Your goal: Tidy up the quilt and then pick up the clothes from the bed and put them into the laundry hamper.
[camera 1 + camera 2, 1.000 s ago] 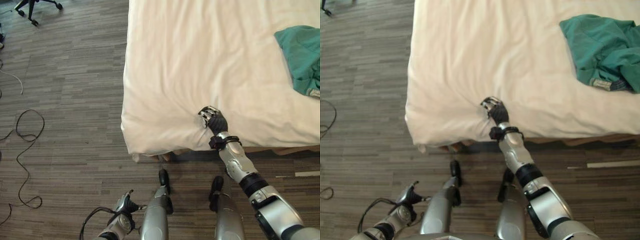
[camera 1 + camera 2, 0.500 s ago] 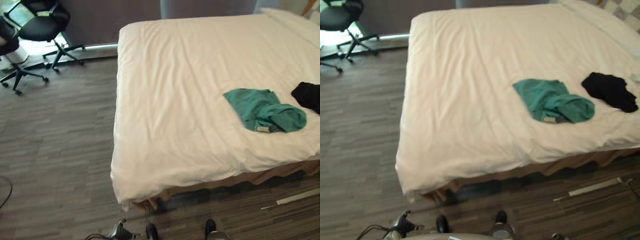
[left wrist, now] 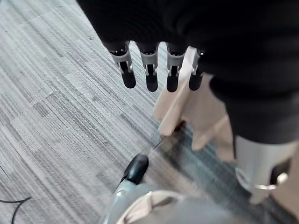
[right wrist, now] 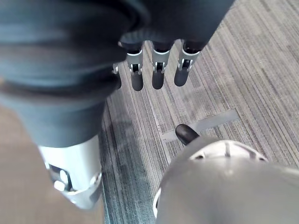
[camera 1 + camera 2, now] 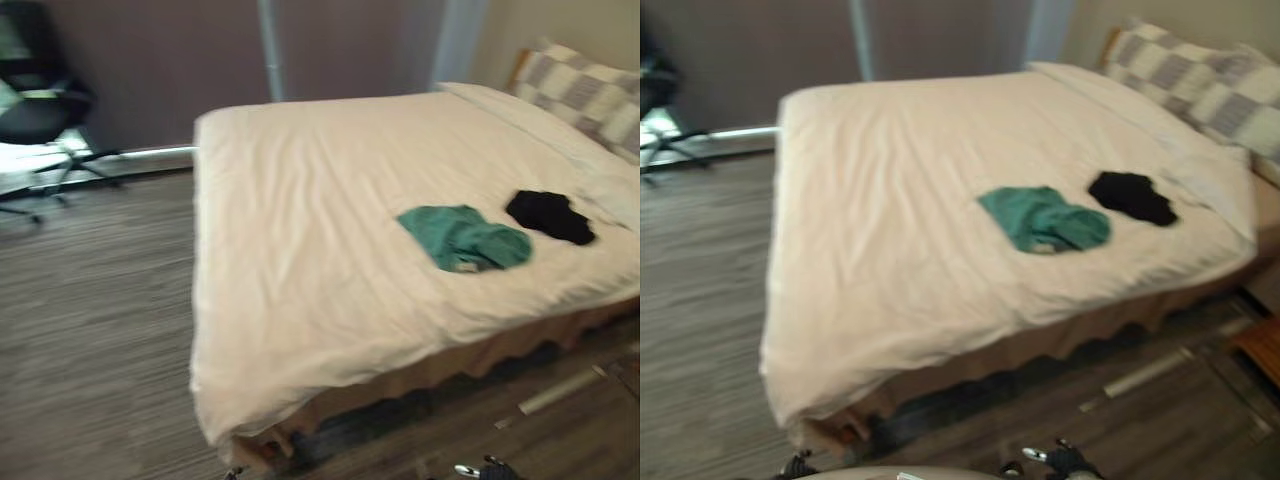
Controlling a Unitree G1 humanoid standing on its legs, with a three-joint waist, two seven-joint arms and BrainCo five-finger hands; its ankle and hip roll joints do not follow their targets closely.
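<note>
A black office chair (image 5: 40,115) stood on grey wood-look flooring (image 5: 90,340); checked pillows (image 5: 1200,85), possibly two, lay by the headboard.

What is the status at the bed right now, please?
Left robot hand and right robot hand open, empty, over floor. Quilt spread flat. Green garment and black garment on it, untouched.

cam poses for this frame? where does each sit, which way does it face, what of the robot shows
Left eye: on head, faces the quilt, green garment, black garment.
Right eye: same scene, slightly offset; checked pillows too.
Left wrist: looks along left hand, straight fingers, at floor.
Right wrist: along right hand, floor below.
Shared: both eyes show both garments.
</note>
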